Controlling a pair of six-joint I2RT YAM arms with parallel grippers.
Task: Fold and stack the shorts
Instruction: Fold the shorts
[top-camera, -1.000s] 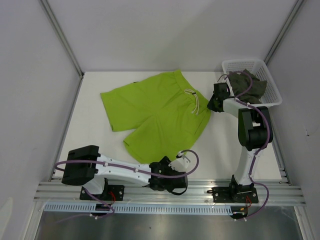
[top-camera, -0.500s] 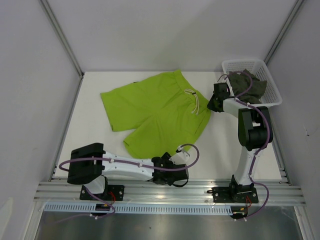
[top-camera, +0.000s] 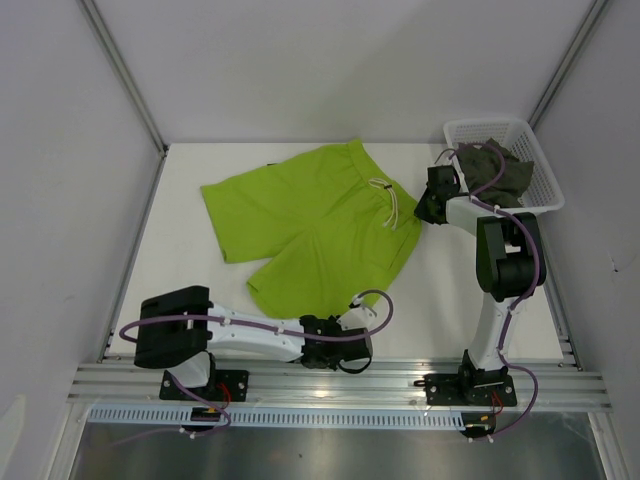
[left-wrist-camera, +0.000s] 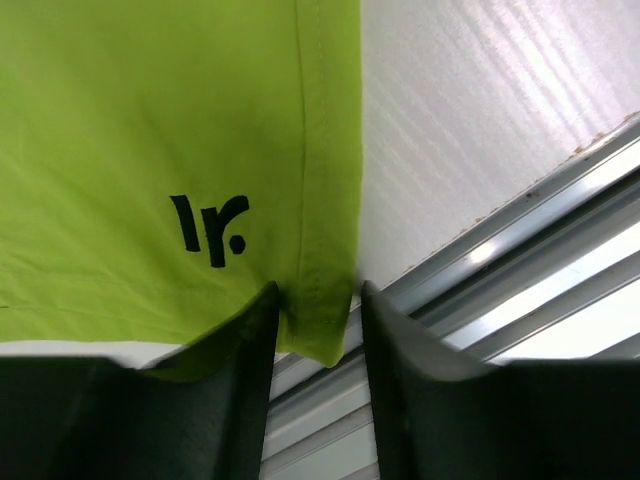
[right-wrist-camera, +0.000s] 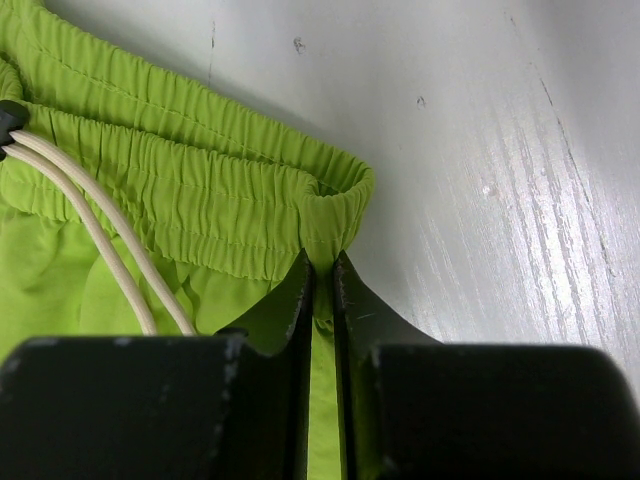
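While lime shorts (top-camera: 310, 225) lie spread, the basket (top-camera: 487, 122) holds olive-grey shorts (top-camera: 500, 170).

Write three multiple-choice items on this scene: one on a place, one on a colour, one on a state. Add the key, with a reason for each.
1. The dark olive-grey shorts lie
A. in the white mesh basket at the far right
B. spread flat at the middle of the table
C. under the left arm

2. The drawstring of the lime green shorts is
A. black
B. red
C. cream-white

3. The right jaws are
A. wide open above bare table
B. closed on the waistband of the lime green shorts
C. closed on the basket's rim

Key:
1 A, since the top view shows the dark cloth bunched inside the basket.
2 C, since pale cords run across the green cloth in the top and right wrist views.
3 B, since the right wrist view shows the jaws nearly together with the elastic waistband's edge pinched between them.
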